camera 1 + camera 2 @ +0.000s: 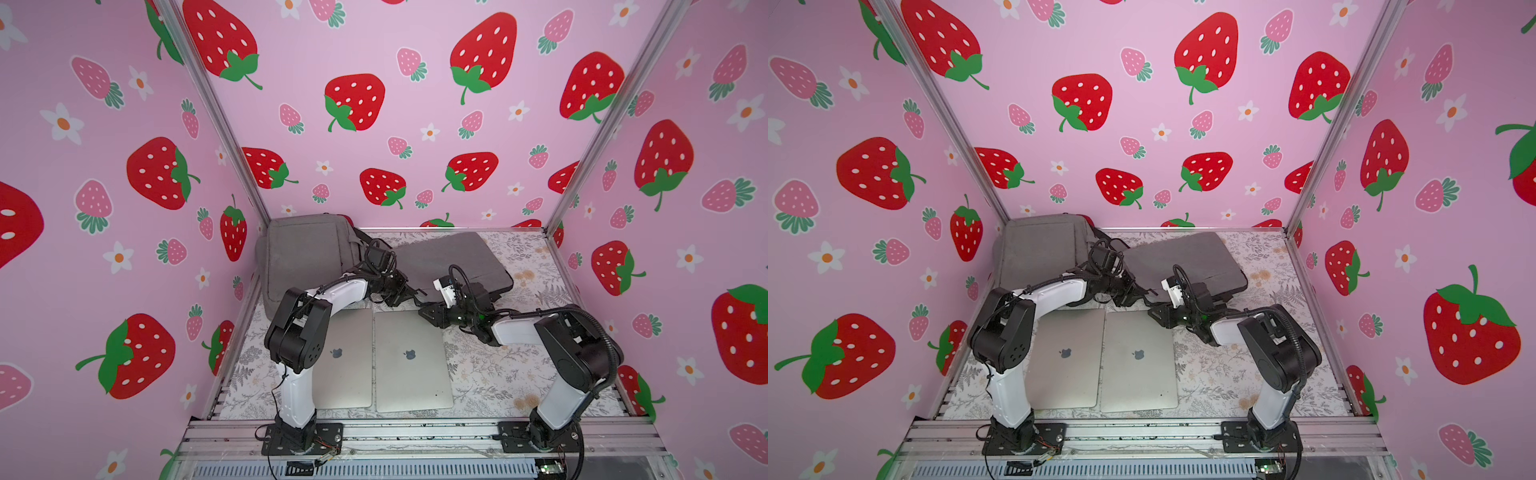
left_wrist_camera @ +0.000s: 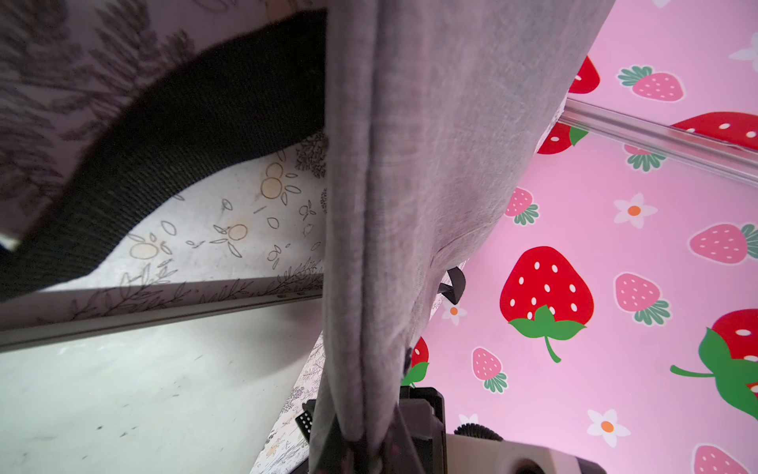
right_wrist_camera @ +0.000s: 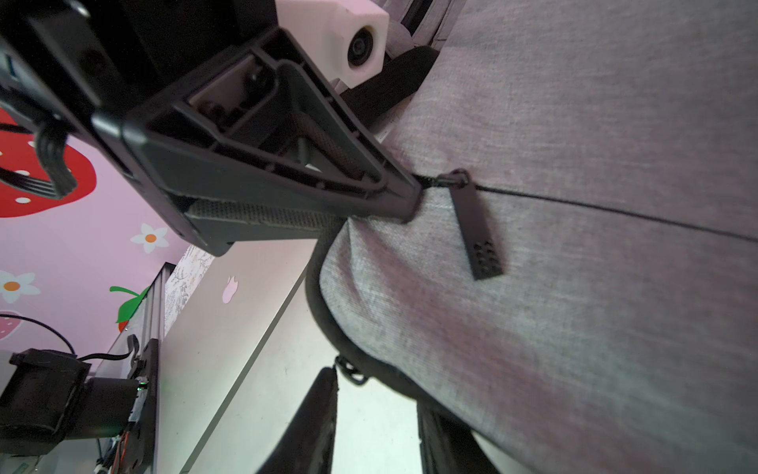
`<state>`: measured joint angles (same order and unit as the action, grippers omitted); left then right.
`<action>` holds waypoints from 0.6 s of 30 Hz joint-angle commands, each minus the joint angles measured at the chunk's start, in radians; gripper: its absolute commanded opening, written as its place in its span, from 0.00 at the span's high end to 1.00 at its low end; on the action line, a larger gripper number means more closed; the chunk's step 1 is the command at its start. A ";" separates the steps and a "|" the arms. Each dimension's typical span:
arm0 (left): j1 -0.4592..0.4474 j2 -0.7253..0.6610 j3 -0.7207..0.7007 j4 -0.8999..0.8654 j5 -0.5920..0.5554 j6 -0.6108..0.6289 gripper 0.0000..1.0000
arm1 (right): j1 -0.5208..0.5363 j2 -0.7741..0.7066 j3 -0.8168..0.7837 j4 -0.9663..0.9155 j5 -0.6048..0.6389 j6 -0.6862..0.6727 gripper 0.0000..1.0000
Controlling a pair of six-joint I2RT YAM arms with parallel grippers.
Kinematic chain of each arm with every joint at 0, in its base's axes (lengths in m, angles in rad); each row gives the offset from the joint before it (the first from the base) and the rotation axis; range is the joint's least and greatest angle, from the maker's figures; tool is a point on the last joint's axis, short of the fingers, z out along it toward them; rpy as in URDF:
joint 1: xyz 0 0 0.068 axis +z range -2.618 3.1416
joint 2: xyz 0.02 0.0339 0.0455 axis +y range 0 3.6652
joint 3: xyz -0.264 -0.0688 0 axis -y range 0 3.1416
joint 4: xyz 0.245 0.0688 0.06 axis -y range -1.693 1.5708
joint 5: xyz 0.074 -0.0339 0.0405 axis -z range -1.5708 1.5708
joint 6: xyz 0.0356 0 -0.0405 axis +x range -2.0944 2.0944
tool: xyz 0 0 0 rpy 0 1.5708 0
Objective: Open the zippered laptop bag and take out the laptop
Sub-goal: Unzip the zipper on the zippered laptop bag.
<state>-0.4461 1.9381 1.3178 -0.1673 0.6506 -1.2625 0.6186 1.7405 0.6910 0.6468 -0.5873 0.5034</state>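
The grey zippered laptop bag lies at the back of the table, its near left corner lifted. My left gripper is shut on that corner, with grey fabric pinched between its jaws. My right gripper is open just below the bag's front edge, nothing between its fingers. A small zipper ring sits at one fingertip. A black pull tab hangs on the closed pocket zipper. The laptop is hidden; the bag's inside does not show.
Two silver Apple computers lie closed side by side between the arms. A grey backpack leans in the back left corner, its black strap trailing beside the bag. Pink strawberry walls enclose three sides.
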 commanded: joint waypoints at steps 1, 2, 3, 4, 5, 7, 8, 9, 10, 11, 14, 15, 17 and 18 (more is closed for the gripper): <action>-0.017 -0.027 0.057 -0.016 0.055 -0.001 1.00 | 0.022 -0.057 0.025 -0.020 0.055 -0.049 0.65; -0.019 -0.028 0.060 -0.022 0.053 0.000 1.00 | 0.029 -0.069 0.019 -0.021 0.079 -0.056 0.65; -0.020 -0.031 0.061 -0.030 0.047 0.000 1.00 | 0.037 -0.083 0.017 -0.033 0.111 -0.060 0.65; -0.022 -0.034 0.060 -0.032 0.044 -0.003 1.00 | 0.047 -0.095 0.016 -0.049 0.145 -0.065 0.65; -0.023 -0.037 0.060 -0.037 0.042 -0.007 1.00 | 0.058 -0.108 0.013 -0.056 0.194 -0.067 0.64; -0.027 -0.044 0.058 -0.047 0.032 -0.015 1.00 | 0.082 -0.119 0.020 -0.083 0.247 -0.076 0.64; -0.028 -0.048 0.058 -0.054 0.025 -0.020 1.00 | 0.096 -0.123 0.027 -0.105 0.278 -0.084 0.64; -0.029 -0.052 0.056 -0.057 0.019 -0.025 1.00 | 0.108 -0.124 0.032 -0.117 0.304 -0.088 0.64; -0.031 -0.054 0.055 -0.057 0.017 -0.033 1.00 | 0.117 -0.128 0.038 -0.145 0.332 -0.089 0.64; -0.032 -0.057 0.057 -0.055 0.016 -0.039 1.00 | 0.126 -0.130 0.039 -0.158 0.362 -0.088 0.64; -0.043 -0.064 0.066 -0.063 0.014 -0.041 1.00 | 0.134 -0.136 0.030 -0.162 0.412 -0.070 0.65; -0.046 -0.064 0.067 -0.065 0.014 -0.042 1.00 | 0.136 -0.139 0.030 -0.164 0.422 -0.067 0.65; -0.053 -0.068 0.067 -0.064 0.012 -0.045 1.00 | 0.139 -0.142 0.034 -0.162 0.432 -0.062 0.67; -0.055 -0.068 0.066 -0.065 0.012 -0.047 1.00 | 0.140 -0.143 0.037 -0.168 0.441 -0.060 0.69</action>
<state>-0.4759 1.9362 1.3342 -0.2111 0.6014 -1.2892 0.7525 1.6272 0.6979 0.4824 -0.2207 0.4450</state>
